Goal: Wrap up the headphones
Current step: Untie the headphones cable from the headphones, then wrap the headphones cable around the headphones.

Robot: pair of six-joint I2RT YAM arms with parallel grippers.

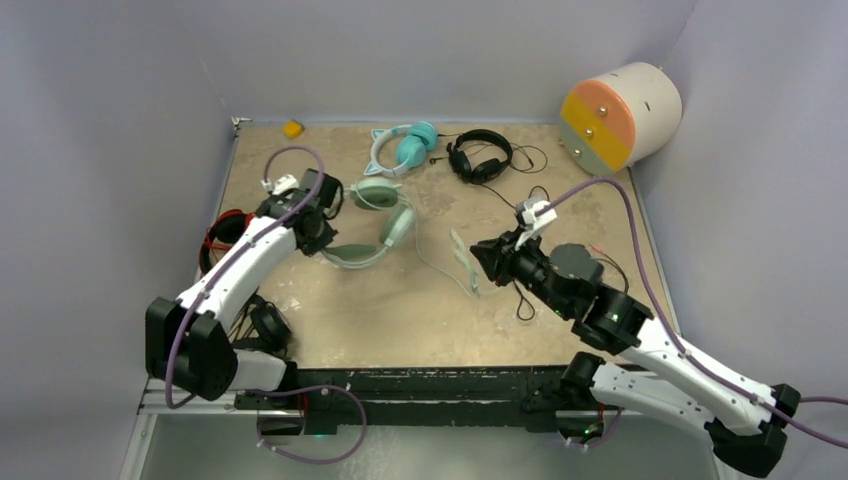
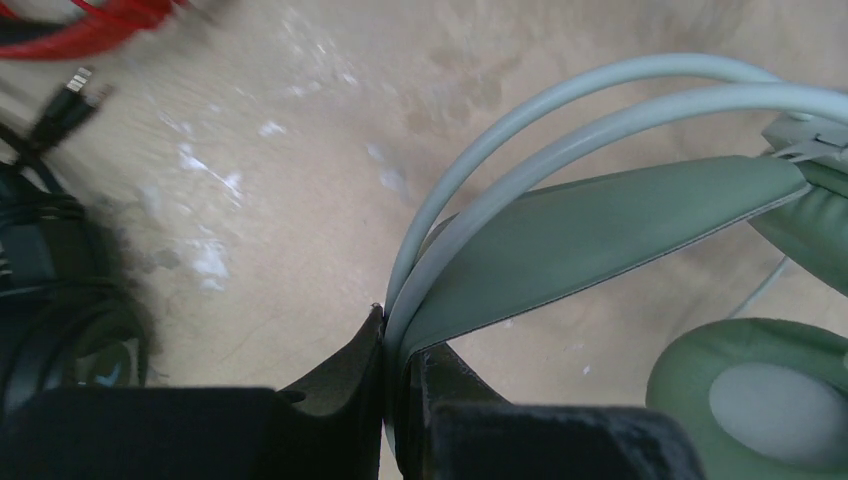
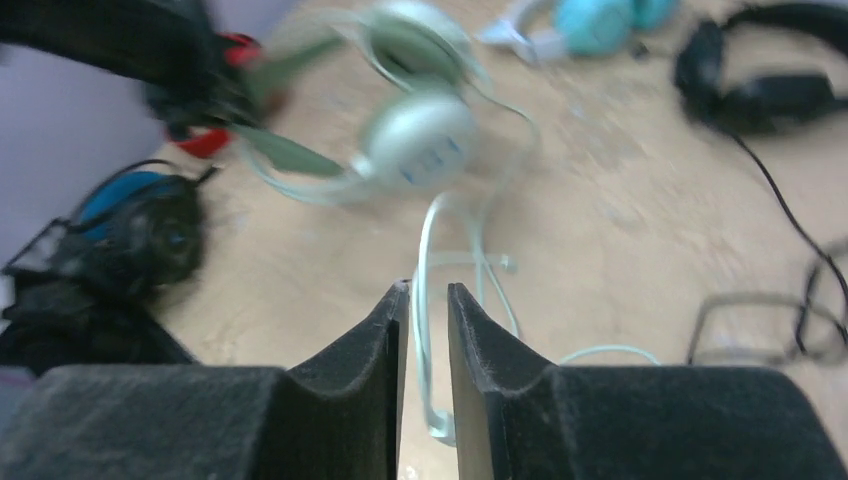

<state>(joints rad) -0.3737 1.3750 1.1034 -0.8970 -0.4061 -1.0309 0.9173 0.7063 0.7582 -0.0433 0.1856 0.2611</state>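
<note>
The mint-green headphones lie left of the table's middle. My left gripper is shut on their headband, and in the left wrist view the left gripper pinches the twin pale hoops and the green strap. One green ear pad shows at the lower right. Their thin pale cable trails right to my right gripper. In the right wrist view the right gripper stands narrowly open. The cable runs through the gap with space on both sides.
Teal cat-eared headphones and small black headphones lie at the back. Red headphones and black ones with blue sit at the left edge. A cream drum with an orange face is at the back right. Black cable trails right.
</note>
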